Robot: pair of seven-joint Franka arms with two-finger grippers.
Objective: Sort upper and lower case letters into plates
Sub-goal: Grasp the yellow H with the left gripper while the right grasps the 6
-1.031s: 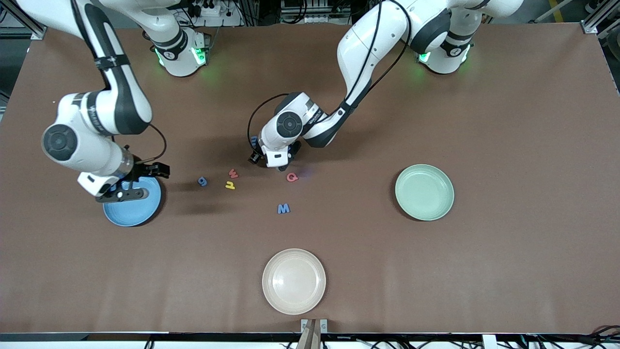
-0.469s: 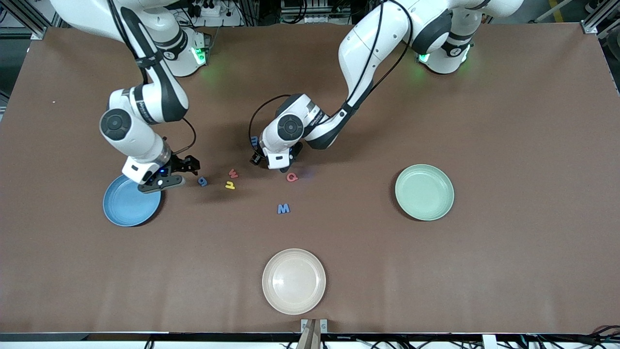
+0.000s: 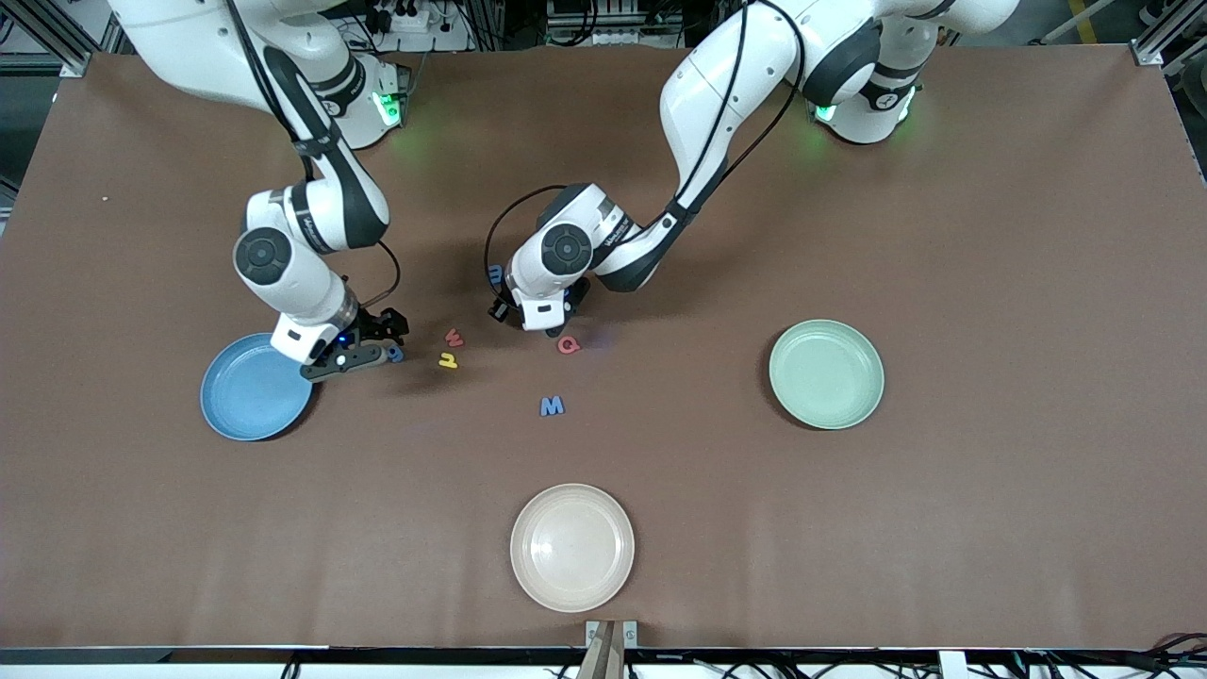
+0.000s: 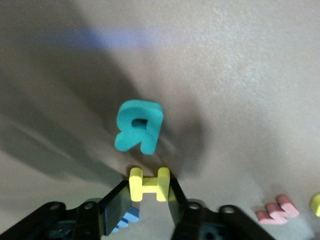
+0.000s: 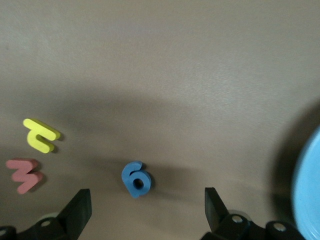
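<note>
My left gripper (image 4: 149,186) is down at the table in the middle and shut on a yellow letter H (image 4: 149,183). A teal R (image 4: 139,126) lies just past it, and a blue letter (image 4: 128,220) shows under one finger. In the front view the left hand (image 3: 545,319) hides the H, between a blue m (image 3: 495,273) and a red Q (image 3: 568,345). My right gripper (image 3: 371,345) hangs open over a blue g (image 5: 136,178), its fingers wide on either side. Beside it sits the blue plate (image 3: 247,396). The mint green plate (image 3: 826,373) is toward the left arm's end.
A red w (image 3: 454,337) and a yellow h (image 3: 448,359) lie between the two grippers. A blue M (image 3: 552,405) lies nearer the front camera. A cream plate (image 3: 571,547) sits near the front edge.
My right arm swung from over the blue plate to over the blue g, staying open. My left gripper closed its fingers onto the yellow H without moving away.
</note>
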